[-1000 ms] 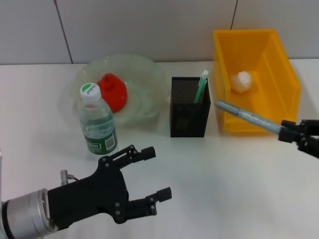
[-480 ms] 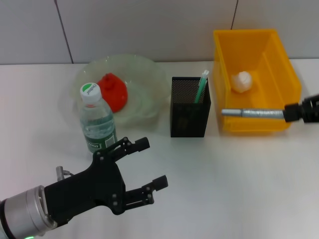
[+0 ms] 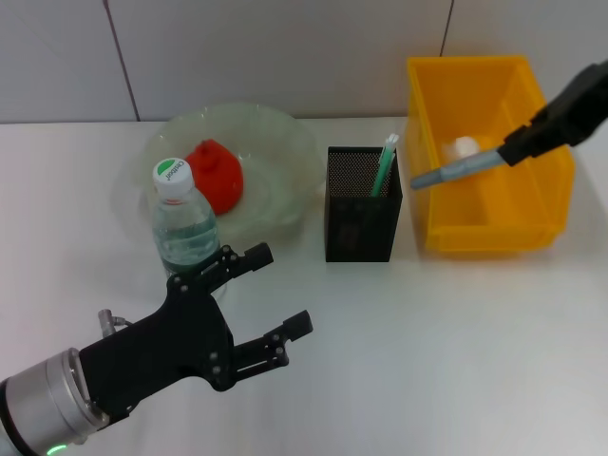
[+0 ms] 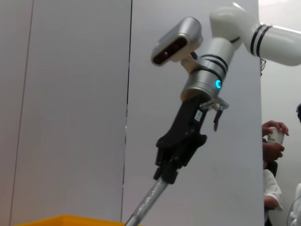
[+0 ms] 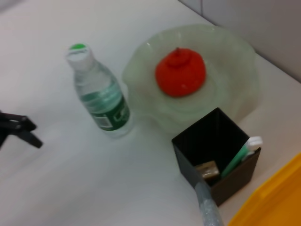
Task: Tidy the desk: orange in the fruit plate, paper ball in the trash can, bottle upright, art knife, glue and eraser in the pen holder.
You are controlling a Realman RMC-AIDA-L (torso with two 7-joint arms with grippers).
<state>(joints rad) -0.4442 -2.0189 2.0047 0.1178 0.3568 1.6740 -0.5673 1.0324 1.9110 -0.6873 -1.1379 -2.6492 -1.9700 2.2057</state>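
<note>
My right gripper (image 3: 521, 148) is up at the far right above the yellow trash can (image 3: 546, 204), shut on a grey-silver art knife (image 3: 454, 168). The knife's free end points down-left toward the black mesh pen holder (image 3: 361, 214). The holder has a green-and-white glue stick (image 3: 383, 166) in it, and a tan eraser (image 5: 207, 170) shows inside it in the right wrist view. The orange (image 3: 215, 175) lies in the glass fruit plate (image 3: 275, 142). The bottle (image 3: 185, 228) stands upright. The paper ball (image 3: 463, 149) is in the trash can. My left gripper (image 3: 280, 288) hovers open at the front left.
The bottle stands just in front of the plate and close behind my left gripper's fingers (image 3: 249, 258). The pen holder sits between the plate and the trash can. White tabletop (image 3: 456, 351) stretches across the front right. A tiled wall runs behind.
My right gripper lifted the art knife from low at the right edge up over the trash can, its tip swinging toward the pen holder. The left gripper drifted slightly left and back.
</note>
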